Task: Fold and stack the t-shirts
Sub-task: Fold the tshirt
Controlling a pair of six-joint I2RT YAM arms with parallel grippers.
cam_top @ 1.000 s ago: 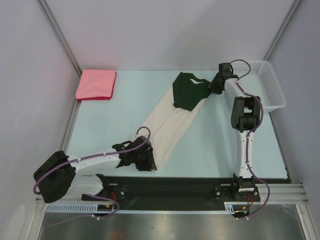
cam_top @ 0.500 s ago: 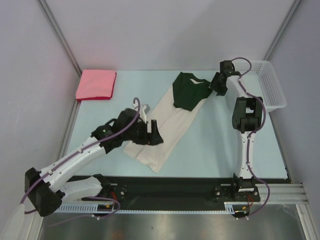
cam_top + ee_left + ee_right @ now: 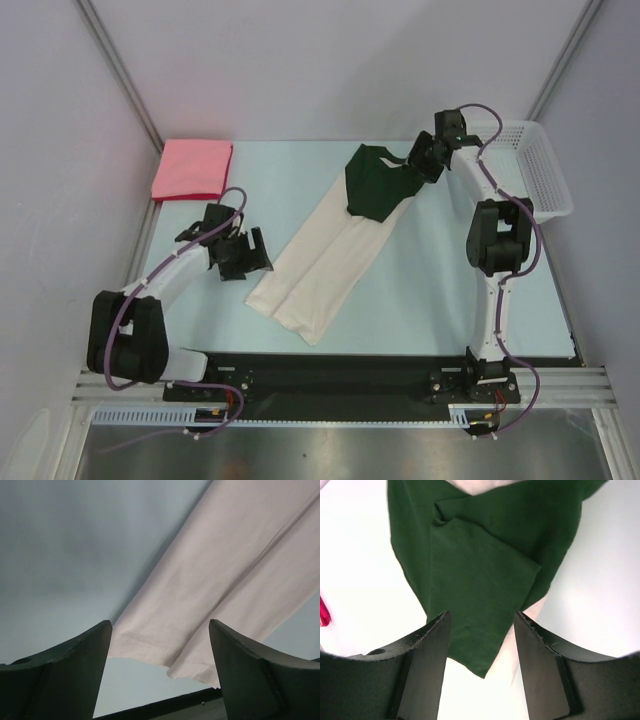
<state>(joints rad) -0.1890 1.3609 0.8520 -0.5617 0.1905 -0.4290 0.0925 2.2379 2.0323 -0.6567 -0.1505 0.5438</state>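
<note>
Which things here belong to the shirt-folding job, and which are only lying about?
For the job:
- green-and-cream shirt, spread out mid-table
- pink shirt, folded at the far left corner

Only lying about:
- white basket at the far right

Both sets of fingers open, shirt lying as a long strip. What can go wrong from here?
1. The cream-and-green shirt lies diagonally on the table, so an end-to-end fold may land skewed and not match the pink shirt.
2. At the hem two folded halves lie side by side; the left fingers may pinch only one.
3. The green sleeve flap looks loose and puckered below the open right fingers; a shallow grab may unfold it.
</note>
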